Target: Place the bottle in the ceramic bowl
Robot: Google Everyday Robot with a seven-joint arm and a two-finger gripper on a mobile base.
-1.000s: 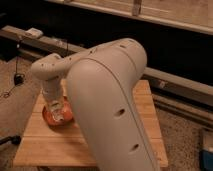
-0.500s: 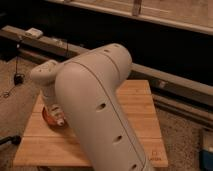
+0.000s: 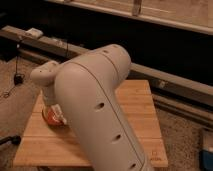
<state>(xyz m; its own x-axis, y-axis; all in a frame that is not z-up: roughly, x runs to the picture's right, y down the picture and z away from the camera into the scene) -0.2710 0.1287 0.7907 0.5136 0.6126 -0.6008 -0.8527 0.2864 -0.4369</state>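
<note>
Here, gripper [image 3: 56,115] over glazed orange-red ceramic bowl [image 3: 49,118]; smooth arm shell [image 3: 95,110] blocks view.

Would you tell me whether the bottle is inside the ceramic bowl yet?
Cannot tell: the gripper sits over the ceramic bowl, and the arm hides the bottle.

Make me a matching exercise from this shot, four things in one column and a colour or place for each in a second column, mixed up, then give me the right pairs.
Column one:
1. ceramic bowl
2. gripper
3. wooden table
4. robot arm

Column two:
A. large pale shell filling the middle of the view
B. orange-red, at the table's left side, mostly hidden
C. light wood planks under everything
D. lowered right over the bowl

Pairs: 1-B, 2-D, 3-C, 4-A
</note>
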